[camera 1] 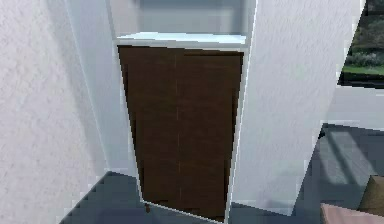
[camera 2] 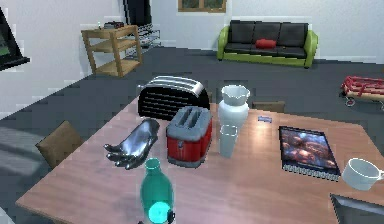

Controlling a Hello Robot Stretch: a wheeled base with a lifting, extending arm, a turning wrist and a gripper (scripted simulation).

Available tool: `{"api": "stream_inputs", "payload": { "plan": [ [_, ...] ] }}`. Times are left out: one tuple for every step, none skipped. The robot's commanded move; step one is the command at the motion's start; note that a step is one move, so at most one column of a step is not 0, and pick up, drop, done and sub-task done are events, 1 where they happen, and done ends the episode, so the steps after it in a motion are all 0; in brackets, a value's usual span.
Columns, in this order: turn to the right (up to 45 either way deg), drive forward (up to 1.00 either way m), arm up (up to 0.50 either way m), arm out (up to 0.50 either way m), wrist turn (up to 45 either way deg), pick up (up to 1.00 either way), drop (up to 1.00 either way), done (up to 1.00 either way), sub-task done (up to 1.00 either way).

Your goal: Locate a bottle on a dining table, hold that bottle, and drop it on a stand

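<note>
Fingers: around the bottle. Bottle [camera 2: 153, 196] is already in the gripper; you should be taking it to the stand, keeping clear of the toaster [camera 2: 187, 138] behind.

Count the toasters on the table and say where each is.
2. The black toaster stands at the far edge of the table; the red toaster stands just in front of it, left of the white vase. None seems hidden.
</note>
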Motion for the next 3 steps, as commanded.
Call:
{"api": "stream_inputs", "payload": {
  "plan": [
    [0.0,0.00,0.10,0.00,0.0,0.00,0.00,0.00,0.00],
    [-45.0,0.00,0.00,0.00,0.0,0.00,0.00,0.00,0.00],
    [-27.0,0.00,0.00,0.00,0.0,0.00,0.00,0.00,0.00]
  ]
}}
